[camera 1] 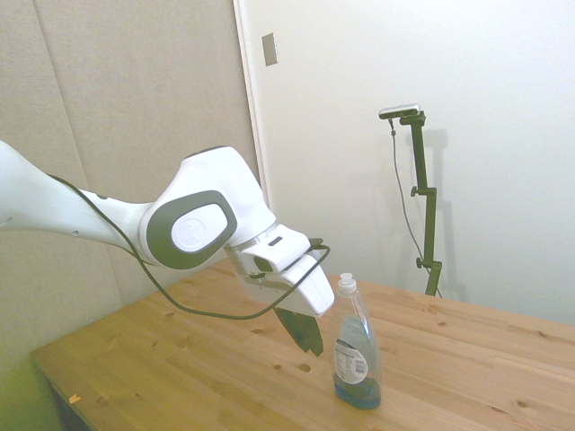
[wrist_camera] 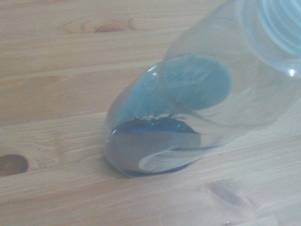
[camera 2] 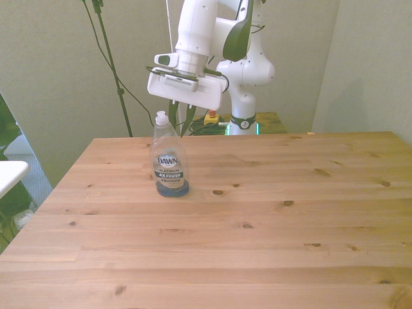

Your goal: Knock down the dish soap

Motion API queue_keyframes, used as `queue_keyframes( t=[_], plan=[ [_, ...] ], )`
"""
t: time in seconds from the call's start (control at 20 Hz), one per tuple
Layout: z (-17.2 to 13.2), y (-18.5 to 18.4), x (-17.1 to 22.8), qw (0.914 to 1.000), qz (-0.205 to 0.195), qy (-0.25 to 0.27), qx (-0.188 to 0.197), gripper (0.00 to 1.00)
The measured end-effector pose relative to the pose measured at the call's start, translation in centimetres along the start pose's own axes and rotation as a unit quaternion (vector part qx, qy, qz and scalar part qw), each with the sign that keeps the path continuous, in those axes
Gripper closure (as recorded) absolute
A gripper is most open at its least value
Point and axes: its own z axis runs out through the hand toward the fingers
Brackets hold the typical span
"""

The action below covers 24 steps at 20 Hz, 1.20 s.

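The wooden table [camera 2: 270,219] fills the lower part of each view, its pale planks marked with dark knots. The landmark here is the dish soap [camera 2: 170,161], and everything else is placed against it.

The white arm [camera 1: 108,211] comes in above the table and bends down at a large rounded joint, ending just behind and above the dish soap. A black cable [camera 1: 193,301] loops under the arm's wrist.

The gripper [camera 2: 181,121] hangs tilted beside the dish soap's upper half, on the side away from the front camera; in the side view its dark fingers [camera 1: 304,330] point down toward the table, close to the bottle's shoulder. Their tips sit close together with only a narrow gap between them and nothing held; whether they touch the bottle cannot be told.

The dish soap [camera 1: 357,352] stands upright on the table, toward the front view's left and nearer the far edge. It is a slim clear bottle with a white cap [camera 2: 161,118] at the top, a white-and-blue label on its front, and a shallow layer of blue liquid at the base. Close up, the wrist view shows the bottle [wrist_camera: 188,103] from above, blue liquid pooled at its bottom on the wood.
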Motion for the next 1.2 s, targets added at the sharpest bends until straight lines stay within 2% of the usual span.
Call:
queue_keyframes(
  t=[0.3,0.85,1.2],
  plan=[
    [0.2,-2.0,2.7,0.9999,0.005,0.015,-0.002,1.00],
    [4.6,-12.1,7.0,0.9974,0.048,0.051,0.014,1.00],
    [4.4,-14.7,9.8,0.9939,0.071,0.079,0.032,1.00]
  ],
)
